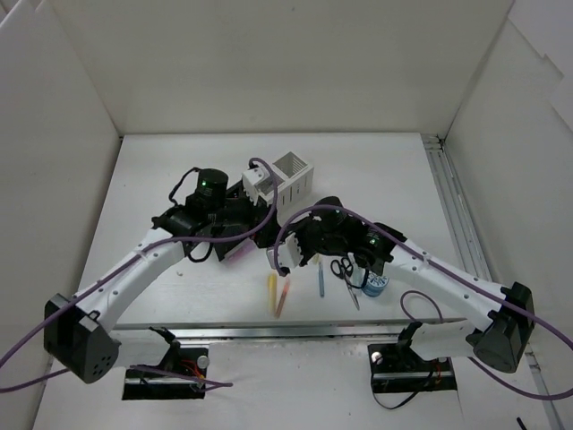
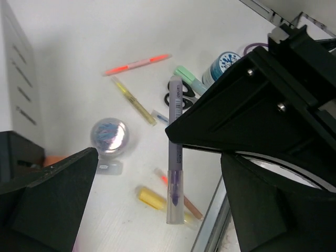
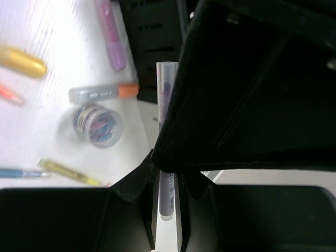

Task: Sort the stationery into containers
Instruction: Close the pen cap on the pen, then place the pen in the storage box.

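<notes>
Delivery of one pen looks to be the step in hand. The right pincer (image 3: 167,176) is closed narrow on a purple pen (image 3: 166,100), gripping it on the barrel with the clear-capped end sticking out past the fingertips. The pen is held in the air, off the table (image 1: 170,170).

The left pincer (image 2: 160,160) stands wide and empty. In its own view one finger sits to each side of that same pen. It looks close enough to take the pen, though black housings cover much of both wrist views.

Beneath the right pincer, loose stationery lies on the table: a round tub (image 3: 97,123), a grey marker with an orange cap (image 3: 102,93) just beside it, a yellow marker (image 3: 21,60) and a pink marker (image 3: 111,37). On the base side of the pincers lie black-handled scissors (image 1: 345,271) and a blue tape roll (image 1: 376,285). The white compartments (image 1: 291,170) stand just beyond both pincers, on the far side.

With so much unsorted, the task seems early. If this is a handover, the left pincer must close on the free end before the right lets go. Otherwise the right pincer needs to carry the pen over a compartment, tip it upright and release, keeping clear of the crowding left arm.
</notes>
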